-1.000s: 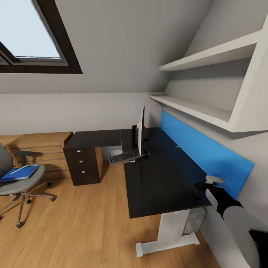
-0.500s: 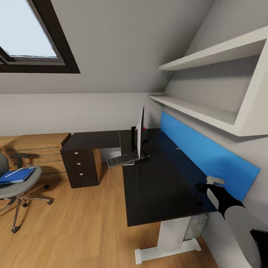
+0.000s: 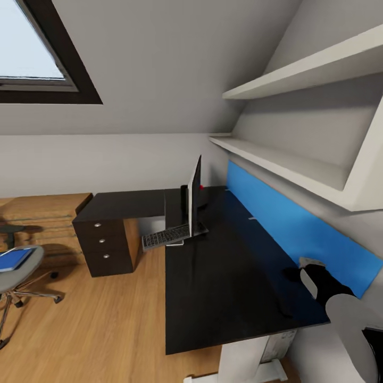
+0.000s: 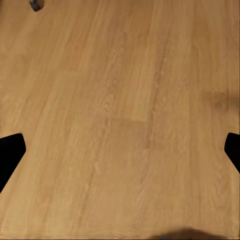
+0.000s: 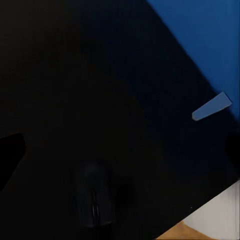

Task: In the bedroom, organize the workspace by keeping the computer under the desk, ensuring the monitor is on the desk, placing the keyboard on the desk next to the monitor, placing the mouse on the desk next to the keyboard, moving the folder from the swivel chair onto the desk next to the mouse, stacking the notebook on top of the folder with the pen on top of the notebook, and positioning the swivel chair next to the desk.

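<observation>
The mouse (image 5: 95, 197) is hard to make out — a dark hump on the black desk (image 5: 65, 90), lying just under the right jaws (image 5: 120, 150), whose tips sit wide apart at the frame's edges, holding nothing. In the head view the right arm's wrist hangs over the desk's near right corner beside the blue back panel (image 3: 298, 223).

The swivel chair (image 3: 16, 271) is cut off at the picture's edge, well away from both jaws, with the blue folder (image 3: 13, 259) on its seat.

The monitor (image 3: 194, 194) stands edge-on at the desk's far end, so its screen cannot be seen; the keyboard (image 3: 166, 236) overhangs the desk edge at its foot. A pale computer (image 3: 279, 346) peeks out below the desk.

The left jaws (image 4: 120, 155) are spread over bare wooden floor (image 4: 120, 100), empty. No writing is legible anywhere.
</observation>
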`<state>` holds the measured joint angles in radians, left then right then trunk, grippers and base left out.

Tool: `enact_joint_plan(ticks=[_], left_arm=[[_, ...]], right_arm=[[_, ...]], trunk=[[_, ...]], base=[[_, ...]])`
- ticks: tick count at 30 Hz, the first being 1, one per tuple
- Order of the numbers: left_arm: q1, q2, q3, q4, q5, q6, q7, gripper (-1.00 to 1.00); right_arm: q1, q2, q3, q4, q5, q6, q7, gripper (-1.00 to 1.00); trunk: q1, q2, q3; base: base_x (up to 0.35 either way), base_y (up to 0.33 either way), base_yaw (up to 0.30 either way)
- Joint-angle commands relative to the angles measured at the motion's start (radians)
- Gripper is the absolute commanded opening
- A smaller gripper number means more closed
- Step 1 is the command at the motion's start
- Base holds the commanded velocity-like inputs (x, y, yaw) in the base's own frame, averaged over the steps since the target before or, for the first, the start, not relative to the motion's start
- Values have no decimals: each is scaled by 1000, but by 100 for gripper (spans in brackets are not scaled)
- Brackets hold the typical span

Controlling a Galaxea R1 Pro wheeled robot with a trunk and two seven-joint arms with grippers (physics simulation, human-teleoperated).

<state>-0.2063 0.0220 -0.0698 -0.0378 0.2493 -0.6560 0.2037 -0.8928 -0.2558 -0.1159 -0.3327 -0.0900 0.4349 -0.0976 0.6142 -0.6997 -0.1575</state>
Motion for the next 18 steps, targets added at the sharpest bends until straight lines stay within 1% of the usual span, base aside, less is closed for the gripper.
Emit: enact_joint_plan(ticks=[1, 5, 8, 18], left_arm=[[-1, 4, -7, -4, 5, 15, 4, 100], [-1, 13, 0, -25, 6, 60, 1, 100], [-1, 16, 2, -37, 6, 73, 1, 100], [-1, 17, 8, -102, 7, 82, 4, 100]], right_arm=[[0, 0, 0, -2, -10, 8, -5, 100], [0, 0, 0, -2, -11, 19, -5, 100], [0, 2, 1, -2, -11, 22, -5, 100], [0, 4, 2, -3, -14, 22, -4, 100]], trunk=[[1, -1, -2], [1, -1, -2], [1, -1, -2], [1, -1, -2]], base=[[184, -190, 0], [105, -109, 0], [37, -38, 0], [8, -8, 0]])
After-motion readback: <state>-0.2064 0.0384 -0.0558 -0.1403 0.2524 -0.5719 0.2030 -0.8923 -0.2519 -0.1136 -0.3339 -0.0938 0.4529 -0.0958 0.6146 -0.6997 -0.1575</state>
